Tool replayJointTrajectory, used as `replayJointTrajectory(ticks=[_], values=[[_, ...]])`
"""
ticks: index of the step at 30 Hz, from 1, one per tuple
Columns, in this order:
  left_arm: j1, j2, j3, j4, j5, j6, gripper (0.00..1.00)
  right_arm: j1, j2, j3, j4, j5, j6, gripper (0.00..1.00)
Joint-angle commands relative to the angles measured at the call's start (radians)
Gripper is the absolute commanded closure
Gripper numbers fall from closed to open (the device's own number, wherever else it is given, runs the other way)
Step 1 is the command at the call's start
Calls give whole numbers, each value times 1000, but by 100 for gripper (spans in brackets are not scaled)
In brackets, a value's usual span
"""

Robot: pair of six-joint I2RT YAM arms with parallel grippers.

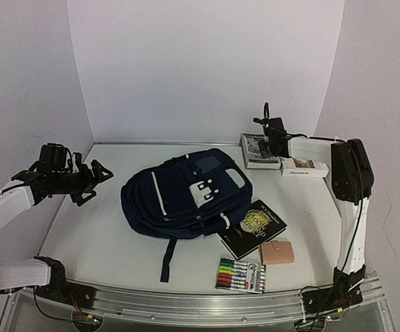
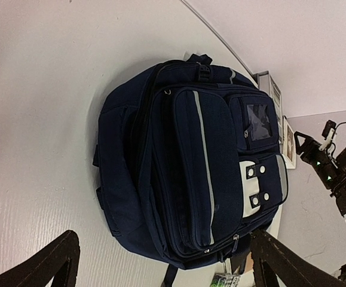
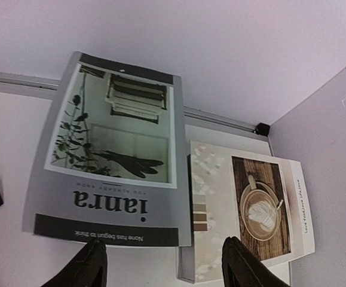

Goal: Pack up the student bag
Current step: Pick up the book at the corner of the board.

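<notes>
Left gripper (image 1: 94,183): fingers wide, empty; bag (image 1: 186,194) ahead, likely awaiting opening.
Right gripper (image 3: 164,241): fingers apart, empty; grey book (image 3: 110,155) beyond fingertips, probably next pick.

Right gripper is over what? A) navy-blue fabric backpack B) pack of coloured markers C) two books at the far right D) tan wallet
C: the right wrist view shows the right gripper open above the grey-covered book and the coffee-photo book.
</notes>
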Motion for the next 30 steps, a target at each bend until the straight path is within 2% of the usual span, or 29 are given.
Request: replayJointTrajectory(ticks=[1, 7, 15, 18, 21, 30], values=[[6, -1, 1, 4, 16, 20, 0, -27, 49, 51, -74, 183, 63, 34], [8, 23, 3, 24, 31, 18, 0, -58, 126, 89, -125, 224, 60, 32], [8, 20, 0, 18, 28, 17, 0, -68, 208, 152, -167, 237, 47, 36], [8, 16, 1, 10, 24, 17, 0, -70, 230, 169, -181, 272, 47, 41], [8, 13, 4, 7, 23, 17, 0, -71, 237, 173, -195, 292, 47, 44], [8, 12, -4, 15, 26, 14, 0, -74, 206, 134, -237, 242, 81, 45]])
